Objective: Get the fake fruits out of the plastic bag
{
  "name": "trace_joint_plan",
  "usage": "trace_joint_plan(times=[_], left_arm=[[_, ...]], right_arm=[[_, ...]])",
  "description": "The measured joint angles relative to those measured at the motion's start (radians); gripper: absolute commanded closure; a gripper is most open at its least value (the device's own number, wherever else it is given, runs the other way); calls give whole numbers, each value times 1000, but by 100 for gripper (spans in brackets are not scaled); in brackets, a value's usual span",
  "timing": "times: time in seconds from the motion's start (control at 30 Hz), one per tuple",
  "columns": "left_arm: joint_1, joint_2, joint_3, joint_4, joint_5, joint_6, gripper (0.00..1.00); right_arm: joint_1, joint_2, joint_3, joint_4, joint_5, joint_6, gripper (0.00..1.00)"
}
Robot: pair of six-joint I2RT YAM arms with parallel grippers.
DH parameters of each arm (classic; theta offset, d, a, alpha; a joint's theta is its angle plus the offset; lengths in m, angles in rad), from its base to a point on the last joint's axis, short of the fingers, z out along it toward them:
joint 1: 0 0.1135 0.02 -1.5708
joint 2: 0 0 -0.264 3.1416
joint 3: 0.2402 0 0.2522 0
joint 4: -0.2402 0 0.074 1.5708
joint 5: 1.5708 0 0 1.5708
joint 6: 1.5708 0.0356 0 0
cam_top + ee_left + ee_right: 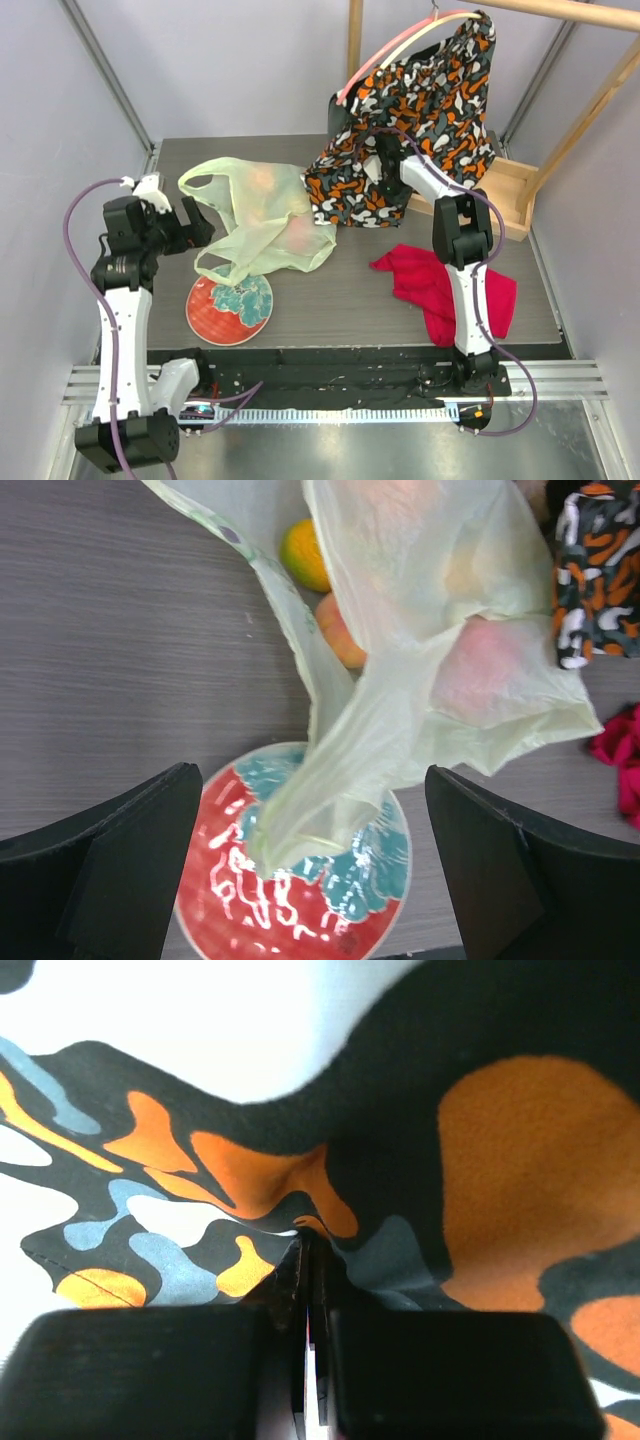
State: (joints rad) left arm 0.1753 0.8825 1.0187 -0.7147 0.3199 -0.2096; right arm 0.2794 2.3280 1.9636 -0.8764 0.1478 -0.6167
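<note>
The bag (262,215), fruits (303,555) showing through it, lies left to right with its handles toward the nearer left gripper (198,228), which hangs wide open just beside them, while the right gripper (308,1260) pinches the garment (420,110).

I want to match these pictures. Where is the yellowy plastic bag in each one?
Top external: plastic bag left of centre, a handle over the plate.
Left wrist: bag upper middle, handle draped on the plate.
Right wrist: not in it.
Shared landmark: patterned garment, in all three.
</note>
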Motion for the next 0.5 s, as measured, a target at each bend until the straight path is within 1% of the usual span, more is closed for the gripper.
trace_joint_plan(times=[0.07,0.1,0.17,0.2,0.23,0.27,0.33,0.37,0.43,0.5], left_arm=[[0,55,43,-5,-34,39,0],[0,84,67,-7,-55,65,0],[5,136,111,-7,-94,113,0],[12,164,133,-6,-112,143,0],[20,187,147,-1,-127,164,0],[27,205,160,1,-137,179,0],[49,270,202,7,-162,216,0],[57,308,225,13,-171,226,0],[68,383,261,31,-184,244,0],[73,476,314,34,-194,260,0]], right_arm=[[0,-14,-12,5,-14,14,74],[0,-32,-33,17,-24,24,58],[13,-129,-146,63,-55,63,47],[18,-201,-215,67,-79,80,38],[32,-293,-293,74,-98,103,34],[56,-396,-373,78,-116,128,33],[134,-609,-488,76,-166,175,29],[172,-706,-528,85,-195,206,27],[248,-883,-607,110,-306,269,23],[267,-1007,-669,124,-400,330,21]])
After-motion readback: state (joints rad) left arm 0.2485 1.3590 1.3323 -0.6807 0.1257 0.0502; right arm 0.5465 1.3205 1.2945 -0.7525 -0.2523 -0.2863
